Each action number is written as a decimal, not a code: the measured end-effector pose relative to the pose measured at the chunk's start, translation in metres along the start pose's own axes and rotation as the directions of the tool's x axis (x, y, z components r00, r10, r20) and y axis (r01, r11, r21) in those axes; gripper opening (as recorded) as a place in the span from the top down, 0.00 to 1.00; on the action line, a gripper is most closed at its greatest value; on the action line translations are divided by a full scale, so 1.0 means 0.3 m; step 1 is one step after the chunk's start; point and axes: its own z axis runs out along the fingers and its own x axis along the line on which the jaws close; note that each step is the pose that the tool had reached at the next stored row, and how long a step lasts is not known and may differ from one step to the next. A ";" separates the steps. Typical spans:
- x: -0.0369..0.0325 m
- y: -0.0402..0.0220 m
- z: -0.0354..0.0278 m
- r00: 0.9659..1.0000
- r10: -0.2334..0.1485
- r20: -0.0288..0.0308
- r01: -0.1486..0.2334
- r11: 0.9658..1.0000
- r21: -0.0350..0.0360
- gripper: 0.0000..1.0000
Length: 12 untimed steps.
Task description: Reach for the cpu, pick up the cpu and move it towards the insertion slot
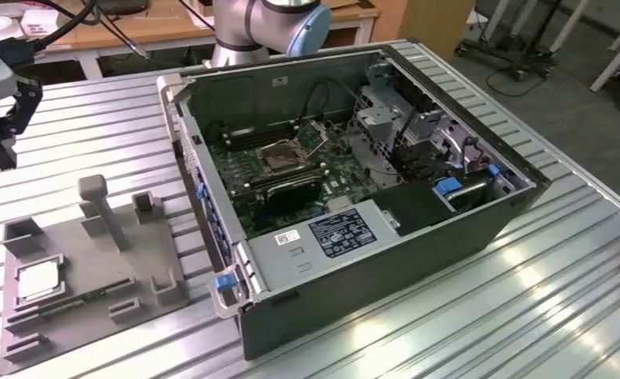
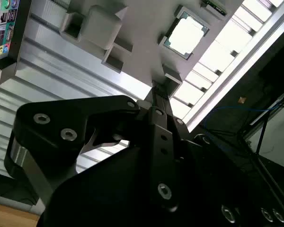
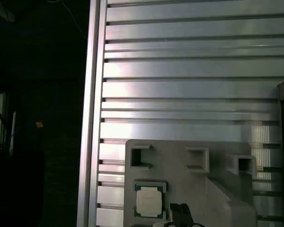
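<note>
Lying flat on the tray (image 1: 152, 253), exterior view's lower left: cpu (image 1: 38, 280). Likely light, stiff, slick-topped and fragile, so best taken by opposite edges. Raised tray lips sit just beside it, with open room above. Gripper (image 1: 4, 158) hangs well apart, pressed together, empty. Slot (image 1: 281, 156) lies inside the walled case (image 1: 394, 260).

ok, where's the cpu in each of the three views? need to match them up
Exterior view: the cpu lies flat in a recess of the grey tray, at the exterior view's lower left.
Second wrist view: the cpu sits in the tray, its top glaring bright.
First wrist view: the cpu sits in the tray, near one tray corner.
Shared landmark: the grey tray.
</note>
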 end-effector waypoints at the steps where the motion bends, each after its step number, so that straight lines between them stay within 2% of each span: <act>1: 0.000 0.000 0.000 1.000 0.000 0.000 0.000 1.000 0.000 0.89; 12: 0.000 0.000 0.010 1.000 0.000 0.000 0.000 1.000 0.000 0.89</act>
